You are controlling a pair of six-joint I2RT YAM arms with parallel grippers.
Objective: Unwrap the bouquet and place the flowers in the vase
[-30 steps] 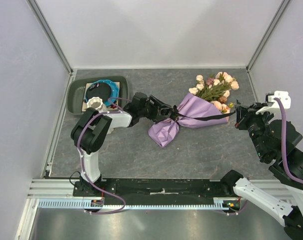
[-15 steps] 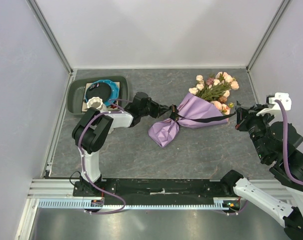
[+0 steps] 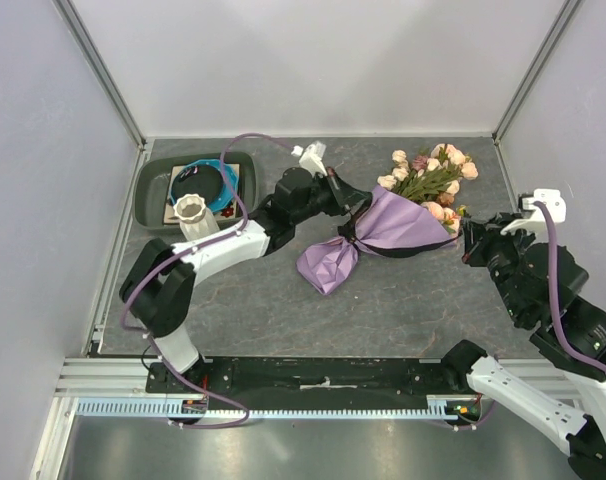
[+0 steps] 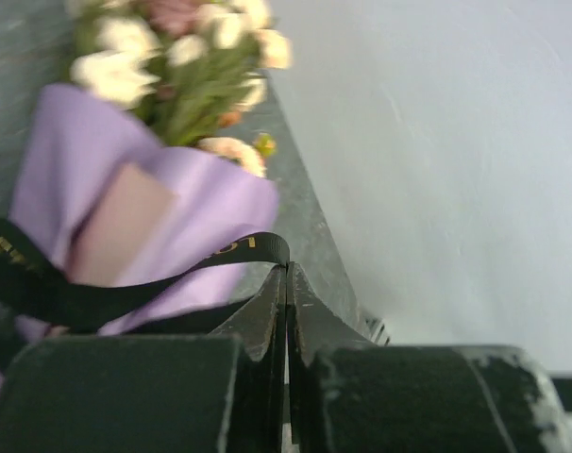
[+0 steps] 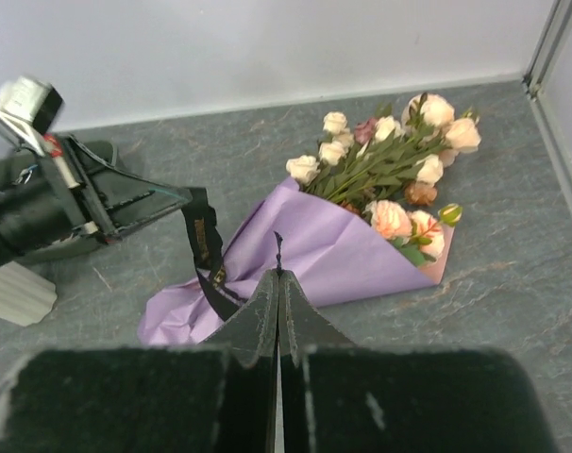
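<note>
The bouquet (image 3: 388,228) lies on the table in lilac paper, the flowers (image 3: 430,170) pointing to the far right. A black ribbon (image 3: 415,236) still circles its waist. My left gripper (image 3: 360,204) is raised over the bouquet's left side, shut on a loop of that ribbon (image 4: 173,276). At the right, my right gripper (image 3: 467,243) is shut on the ribbon's other end, seen edge-on as a thin black strip (image 5: 277,251). The white ribbed vase (image 3: 193,213) stands upright at the left, in front of the tray.
A dark grey tray (image 3: 151,188) with a blue ring (image 3: 219,172) sits at the far left corner. Pale walls and metal frame posts close in the table at the back and sides. The right wall is close behind the flowers (image 5: 390,160).
My left gripper has shut on the ribbon loop and lifted it up and back from the bouquet's waist. The right gripper has shifted slightly left, still shut.
</note>
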